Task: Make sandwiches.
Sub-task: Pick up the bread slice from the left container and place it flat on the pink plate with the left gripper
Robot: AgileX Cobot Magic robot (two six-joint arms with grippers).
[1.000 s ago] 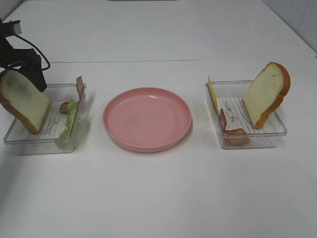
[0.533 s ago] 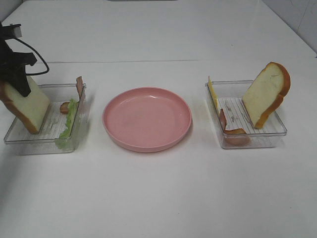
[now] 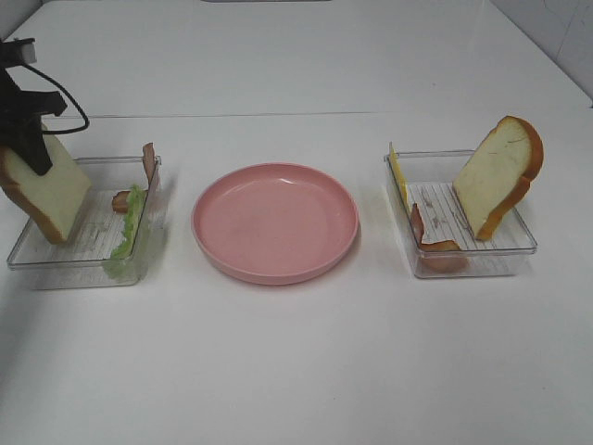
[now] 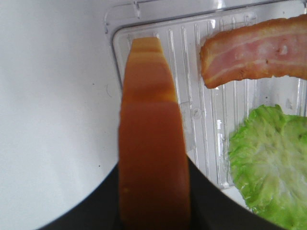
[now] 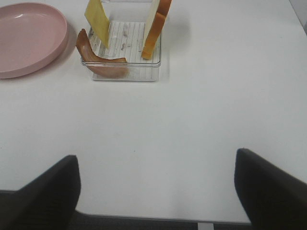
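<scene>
overhead view of a white table [image 3: 296, 371]. at nine o'clock, the black left gripper [image 3: 37, 153] is closed on the top edge of a square white bread slice with orange-brown crust [image 3: 48, 195]. in the wrist view its dark fingers [image 4: 211, 206] press on both faces of this left bread slice, and the smooth crust runs straight out between them. the slice stands on edge and tilted, its long axis running from the grip down toward six o'clock. its lower corner is at the ribbed floor of a clear plastic left tray [image 3: 56, 264]; whether it touches cannot be told. a ruffled green lettuce leaf [image 3: 125, 227] and a brown-red streaked bacon strip [image 4: 254, 52] share that tray. a round, shallow, glossy pink plate [image 3: 275, 222] sits at the centre, at three o'clock from the held slice. the left arm is much the nearer, so the coming move likely lifts the slice over the tray wall and lays it flat there. at three o'clock, a clear plastic right tray [image 3: 463, 264] holds a second leaning bread slice [image 3: 500, 176], an upright yellow cheese square [image 3: 398, 176] and a curved bacon strip [image 3: 431, 241]. the right gripper [image 5: 158, 191] is spread wide and holds nothing, well apart from that tray.
</scene>
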